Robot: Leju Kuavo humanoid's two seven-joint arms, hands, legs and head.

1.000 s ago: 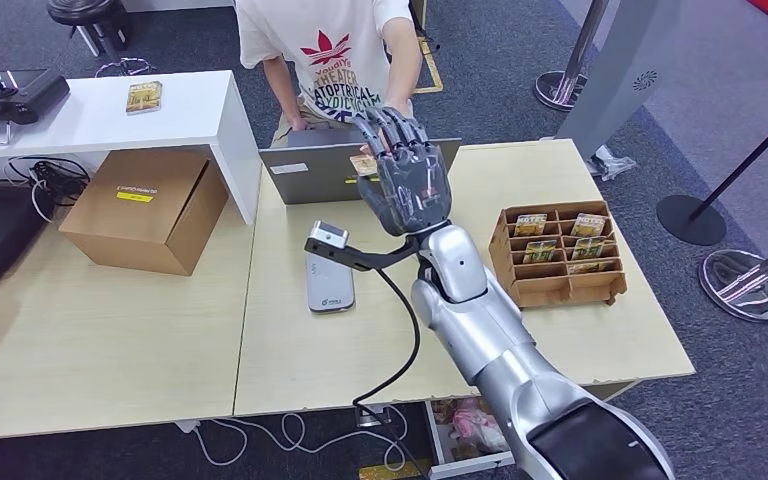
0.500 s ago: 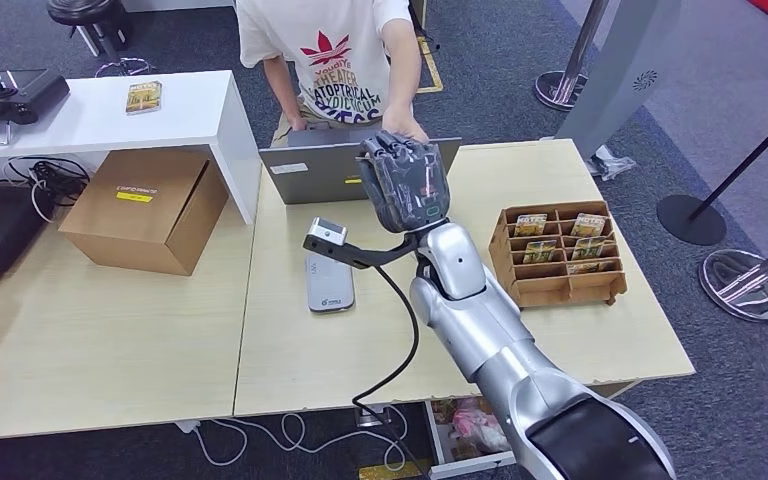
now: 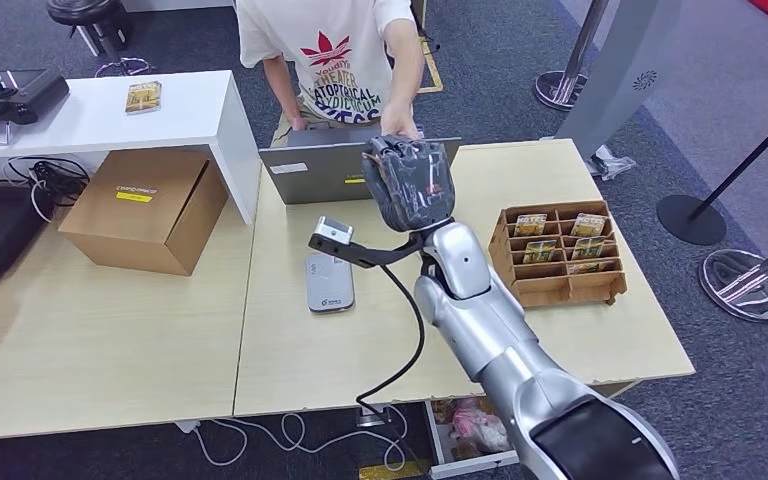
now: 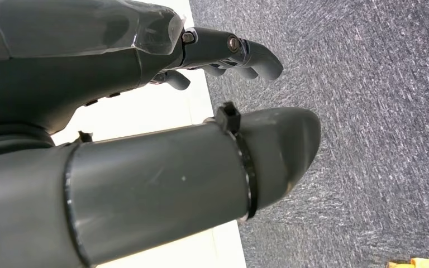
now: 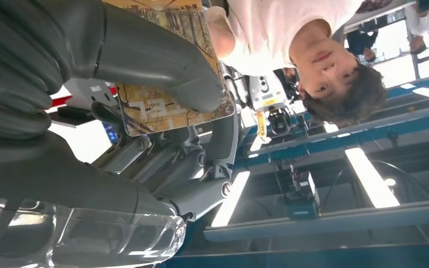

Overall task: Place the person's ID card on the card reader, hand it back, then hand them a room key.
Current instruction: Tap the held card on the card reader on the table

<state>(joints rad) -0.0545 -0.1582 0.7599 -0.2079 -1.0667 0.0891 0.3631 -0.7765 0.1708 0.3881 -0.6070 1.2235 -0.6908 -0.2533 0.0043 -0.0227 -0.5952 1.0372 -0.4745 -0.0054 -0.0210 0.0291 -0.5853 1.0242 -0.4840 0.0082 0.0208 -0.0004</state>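
Note:
My right hand [image 3: 410, 185] is raised above the far side of the table, in front of the person [image 3: 335, 50]. Its fingers are curled in, and in the right wrist view the thumb [image 5: 145, 56] and fingers pinch a yellowish patterned ID card [image 5: 167, 109]. The person's hand [image 3: 400, 122] is right behind my fingers; I cannot tell whether it touches the card. The grey card reader [image 3: 329, 283] lies flat on the table to the left of my forearm. A brown box of room key cards [image 3: 558, 250] stands to the right. My left hand [image 4: 201, 111] hangs beside a table edge, holding nothing.
A grey laptop [image 3: 325, 170] stands at the table's far edge, just in front of the person. A cardboard box [image 3: 145, 208] sits on the left table beside a white counter [image 3: 100, 115]. A black cable [image 3: 405, 340] runs along my right arm. Stanchion bases [image 3: 745, 285] stand on the carpet at right.
My right hand's fingers, spread a second ago, have closed around the ID card. The hand has stayed raised in about the same place.

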